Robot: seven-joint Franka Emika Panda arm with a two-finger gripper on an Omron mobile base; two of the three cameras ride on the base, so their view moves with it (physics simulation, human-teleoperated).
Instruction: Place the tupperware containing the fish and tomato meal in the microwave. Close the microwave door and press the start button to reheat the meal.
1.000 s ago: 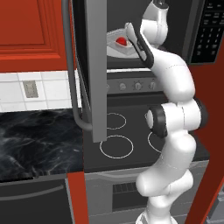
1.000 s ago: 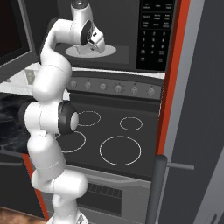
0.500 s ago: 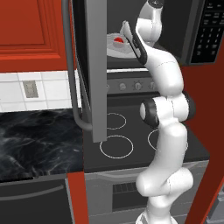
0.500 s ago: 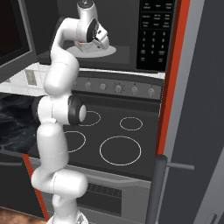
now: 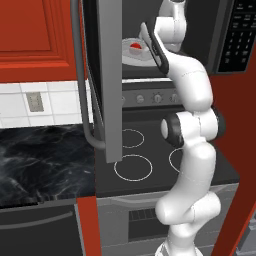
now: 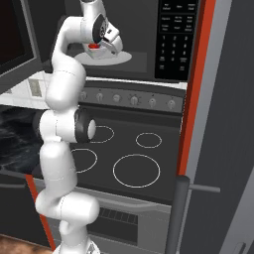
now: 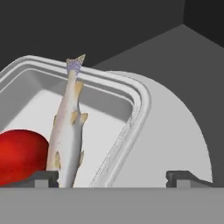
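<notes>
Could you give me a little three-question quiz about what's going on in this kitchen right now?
1. True or false: the microwave door is shut.
2. What does the tupperware rest on? A) the stove B) the turntable plate C) the counter
3. Fill in: beside the fish in the tupperware lies a red ____.

Key
1. False. The door stands swung open.
2. B. It sits on the white plate inside the microwave.
3. Tomato. The gripper has its fingers spread wide, one over the meal and one out over the plate, gripping nothing.
</notes>
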